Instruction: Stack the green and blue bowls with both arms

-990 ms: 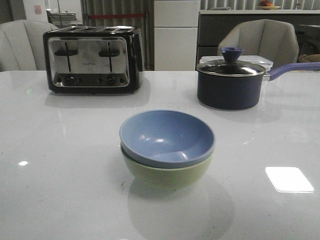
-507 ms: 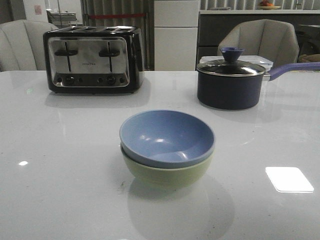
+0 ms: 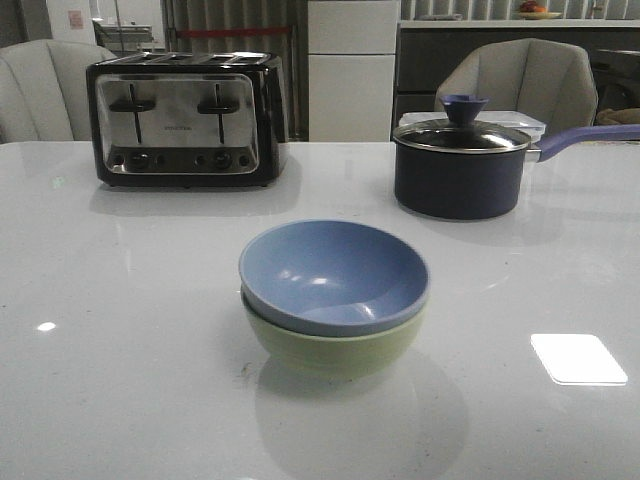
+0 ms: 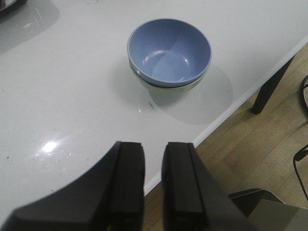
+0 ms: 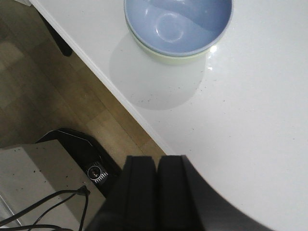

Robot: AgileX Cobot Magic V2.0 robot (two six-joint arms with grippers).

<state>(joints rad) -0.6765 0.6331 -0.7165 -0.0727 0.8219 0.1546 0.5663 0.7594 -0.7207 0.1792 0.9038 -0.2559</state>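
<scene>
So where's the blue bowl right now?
In the front view the blue bowl sits nested inside the green bowl at the middle of the white table, nearer the camera than the toaster and saucepan.

Low front view; both wrist views above shared stacked bowls (image 3: 334, 296).

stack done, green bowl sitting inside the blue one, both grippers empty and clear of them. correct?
Order is reversed: the blue bowl sits inside the green bowl, as the front view shows. The rest holds: left gripper and right gripper are empty and clear of the stack.
</scene>
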